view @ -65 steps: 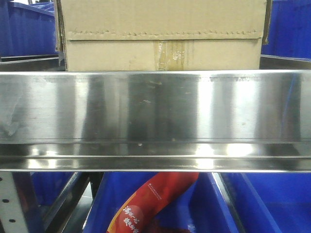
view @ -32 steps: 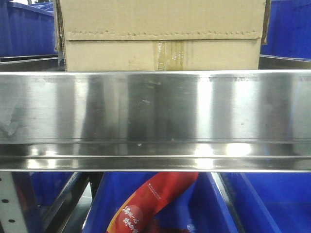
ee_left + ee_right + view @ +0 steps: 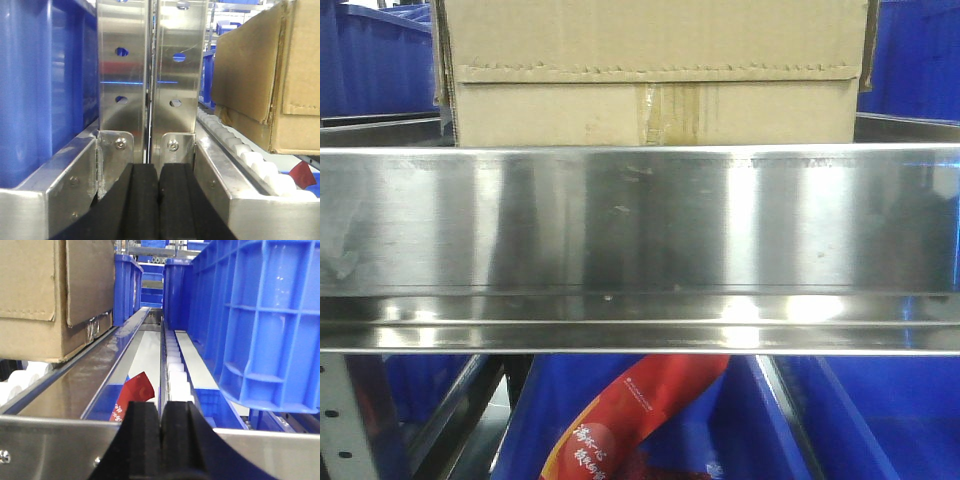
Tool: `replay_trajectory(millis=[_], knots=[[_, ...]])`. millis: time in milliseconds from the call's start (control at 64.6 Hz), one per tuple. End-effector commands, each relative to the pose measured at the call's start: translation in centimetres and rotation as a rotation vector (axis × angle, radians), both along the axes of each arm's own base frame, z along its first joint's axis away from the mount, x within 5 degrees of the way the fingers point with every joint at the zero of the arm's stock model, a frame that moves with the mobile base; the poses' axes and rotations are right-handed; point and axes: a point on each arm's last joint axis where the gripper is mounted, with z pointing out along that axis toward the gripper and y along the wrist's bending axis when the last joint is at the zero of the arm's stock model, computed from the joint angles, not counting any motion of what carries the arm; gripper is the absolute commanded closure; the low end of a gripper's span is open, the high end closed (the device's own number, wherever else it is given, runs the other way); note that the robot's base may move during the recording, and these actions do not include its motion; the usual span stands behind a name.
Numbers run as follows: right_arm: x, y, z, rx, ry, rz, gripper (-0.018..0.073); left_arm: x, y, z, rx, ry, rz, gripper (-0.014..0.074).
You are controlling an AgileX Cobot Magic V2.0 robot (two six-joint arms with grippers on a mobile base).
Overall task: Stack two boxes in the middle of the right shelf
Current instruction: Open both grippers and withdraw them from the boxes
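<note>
Hiding box point(image 3: 650, 70) bottom, shelf rail point(image 3: 640, 220)

A cardboard box point(image 3: 650, 70) sits on the steel shelf point(image 3: 640, 220) before me, blue bins point(image 3: 260, 325) alongside on its rollers point(image 3: 250, 160).

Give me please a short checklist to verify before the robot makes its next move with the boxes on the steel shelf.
1. One box sits on the shelf level: ok, it rests behind the front rail.
2. Second box stacked on it: cannot tell, the front view cuts off above the carton and no second one shows.
3. Left pincer free of load: ok, pads together, nothing between them.
4. Right pincer free of load: ok, closed and holding nothing.
5. Left pincer clear of the box: ok, the carton stands apart on the roller track.
6. Right pincer clear of the blue bin: ok, the bin lies ahead and to one side.
</note>
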Motion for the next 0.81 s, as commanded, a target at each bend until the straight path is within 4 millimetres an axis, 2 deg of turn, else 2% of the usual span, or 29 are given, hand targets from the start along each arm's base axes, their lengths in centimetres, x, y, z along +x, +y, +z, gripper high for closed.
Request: replay_trajectory(millis=[0, 790], knots=[[-0.06, -0.04, 0.20, 0.014, -0.026, -0.007, 0.0721, -0.08, 0.00, 0.30, 0.000, -0.029, 0.001, 0.0708], [-0.06, -0.05, 0.23, 0.014, -0.030, -0.007, 0.0721, -0.08, 0.00, 0.30, 0.000, -0.029, 0.001, 0.0708]])
